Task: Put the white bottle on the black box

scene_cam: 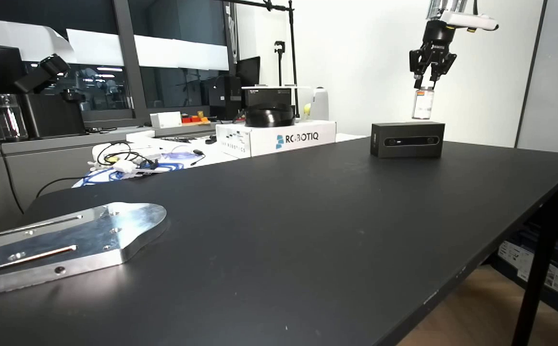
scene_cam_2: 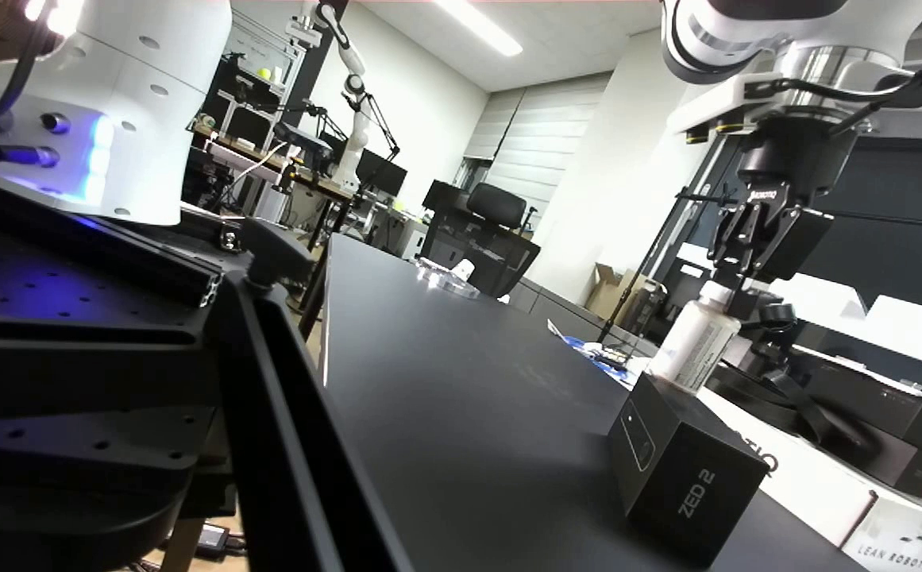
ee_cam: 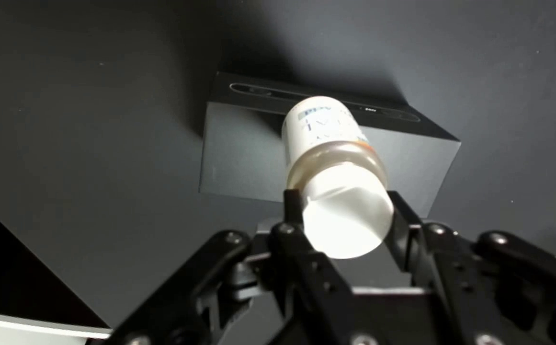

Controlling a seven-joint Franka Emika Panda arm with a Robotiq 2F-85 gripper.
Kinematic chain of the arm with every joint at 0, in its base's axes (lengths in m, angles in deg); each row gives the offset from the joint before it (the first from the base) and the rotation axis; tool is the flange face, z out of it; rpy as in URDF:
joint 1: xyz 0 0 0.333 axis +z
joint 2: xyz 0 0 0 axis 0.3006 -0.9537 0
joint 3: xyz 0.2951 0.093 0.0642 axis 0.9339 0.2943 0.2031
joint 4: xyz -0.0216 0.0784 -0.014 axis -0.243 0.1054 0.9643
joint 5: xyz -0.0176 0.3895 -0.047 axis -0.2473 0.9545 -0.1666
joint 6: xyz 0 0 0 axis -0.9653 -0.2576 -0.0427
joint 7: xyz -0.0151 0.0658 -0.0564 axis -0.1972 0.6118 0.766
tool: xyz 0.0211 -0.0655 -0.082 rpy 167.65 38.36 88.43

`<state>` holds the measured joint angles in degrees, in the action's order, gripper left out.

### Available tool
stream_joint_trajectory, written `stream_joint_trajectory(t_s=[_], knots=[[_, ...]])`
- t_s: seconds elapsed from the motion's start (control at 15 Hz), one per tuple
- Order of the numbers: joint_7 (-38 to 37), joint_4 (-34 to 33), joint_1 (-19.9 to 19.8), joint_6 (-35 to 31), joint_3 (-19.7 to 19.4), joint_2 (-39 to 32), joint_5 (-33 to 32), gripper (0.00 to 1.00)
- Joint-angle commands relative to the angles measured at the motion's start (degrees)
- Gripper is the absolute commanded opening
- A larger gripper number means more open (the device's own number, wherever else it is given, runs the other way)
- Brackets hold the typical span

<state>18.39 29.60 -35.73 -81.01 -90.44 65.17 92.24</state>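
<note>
The white bottle [scene_cam: 423, 104], with an orange-red mark on its label, is upright in my gripper [scene_cam: 425, 85]. My fingers [ee_cam: 293, 211] press on both sides of its white cap in the wrist view. Below it stands the black box [scene_cam: 406, 147], a low block on the dark table. A thin strip of wall shows between the bottle's base and the box top in an exterior view, so the bottle hangs just over the box. Seen from the wrist, the bottle [ee_cam: 325, 127] covers the middle of the box top [ee_cam: 244, 153]. Where its base meets the box [scene_cam_2: 691, 469] is unclear in an exterior view.
A white Robotiq carton [scene_cam: 291, 137] with black items on top stands beyond the table edge, near cables [scene_cam: 130, 163]. A shiny metal plate [scene_cam: 77, 240] lies at the far end of the black table [scene_cam: 279, 250] from the box.
</note>
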Motion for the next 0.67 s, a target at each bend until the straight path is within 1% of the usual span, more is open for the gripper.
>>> stream_joint_trajectory(t_s=[0.0,0.27,0.6], knots=[[3.3,5.6,0.2,-3.4,0.6,3.5,3.3,0.19],[5.6,7.7,0.2,-5.3,1.0,4.5,5.5,0.19],[6.9,7.7,0.3,-5.5,0.9,5.5,7.2,0.19]])
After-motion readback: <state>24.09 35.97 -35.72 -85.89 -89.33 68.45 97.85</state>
